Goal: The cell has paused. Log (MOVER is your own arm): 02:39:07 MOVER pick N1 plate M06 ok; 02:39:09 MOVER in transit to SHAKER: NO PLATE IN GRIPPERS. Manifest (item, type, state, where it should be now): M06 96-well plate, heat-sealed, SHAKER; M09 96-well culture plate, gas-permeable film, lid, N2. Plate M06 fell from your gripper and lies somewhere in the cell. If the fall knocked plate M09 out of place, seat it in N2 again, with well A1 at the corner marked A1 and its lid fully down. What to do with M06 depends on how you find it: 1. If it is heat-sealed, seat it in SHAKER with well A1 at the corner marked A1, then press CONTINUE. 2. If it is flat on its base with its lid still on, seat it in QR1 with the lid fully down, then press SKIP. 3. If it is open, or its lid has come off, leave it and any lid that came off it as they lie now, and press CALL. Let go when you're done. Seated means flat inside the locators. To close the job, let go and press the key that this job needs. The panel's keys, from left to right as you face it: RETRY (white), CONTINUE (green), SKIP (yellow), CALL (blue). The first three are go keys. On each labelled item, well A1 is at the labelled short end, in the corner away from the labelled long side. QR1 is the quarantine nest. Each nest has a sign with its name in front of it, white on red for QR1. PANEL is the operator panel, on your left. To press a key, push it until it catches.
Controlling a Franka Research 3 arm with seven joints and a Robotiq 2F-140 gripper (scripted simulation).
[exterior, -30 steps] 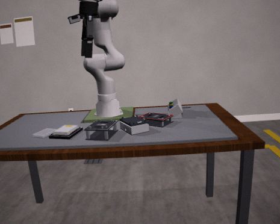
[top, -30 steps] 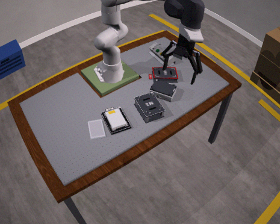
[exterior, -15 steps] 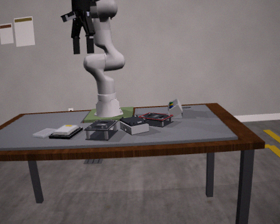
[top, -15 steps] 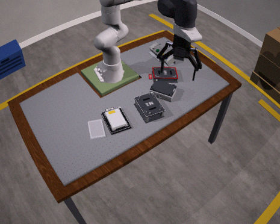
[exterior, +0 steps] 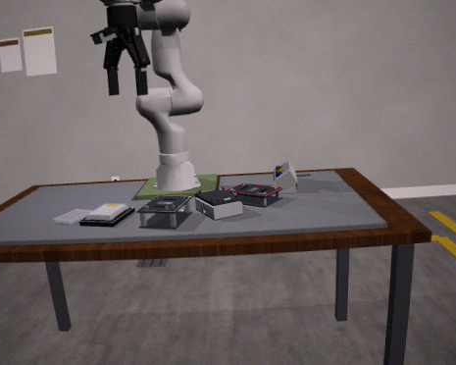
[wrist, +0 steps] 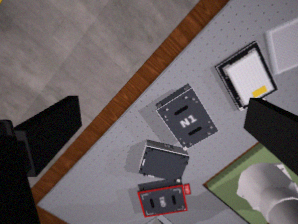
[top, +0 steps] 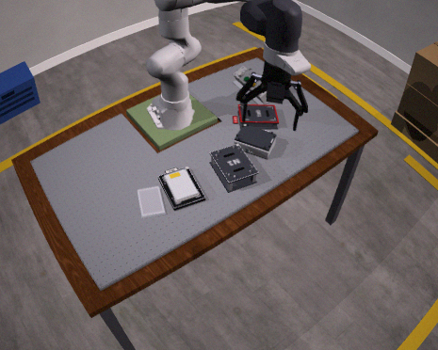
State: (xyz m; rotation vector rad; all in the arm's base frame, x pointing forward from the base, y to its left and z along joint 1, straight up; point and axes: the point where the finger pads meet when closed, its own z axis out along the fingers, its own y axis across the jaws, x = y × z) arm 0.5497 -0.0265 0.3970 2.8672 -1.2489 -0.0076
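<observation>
At the near side: plate and cover apart, job still open

Nearest on the tabletop, N1 has no plate visible on top. Beside it, white plate with yellow label sits on black nest; ID unreadable, M06 or M09 can't tell. Clear flat piece, probably a lid, lies just beside that nest.

Next back, dark-topped grey box, likely SHAKER, no white plate visible on it. QR1, red-edged, same.

Farther: panel, partly hidden; key press can't be confirmed. Pincer high up, spread wide, released, nothing held.

Left, judging: find and class M06, check M09 and its lid, then seat as needed and press the matching key.
</observation>
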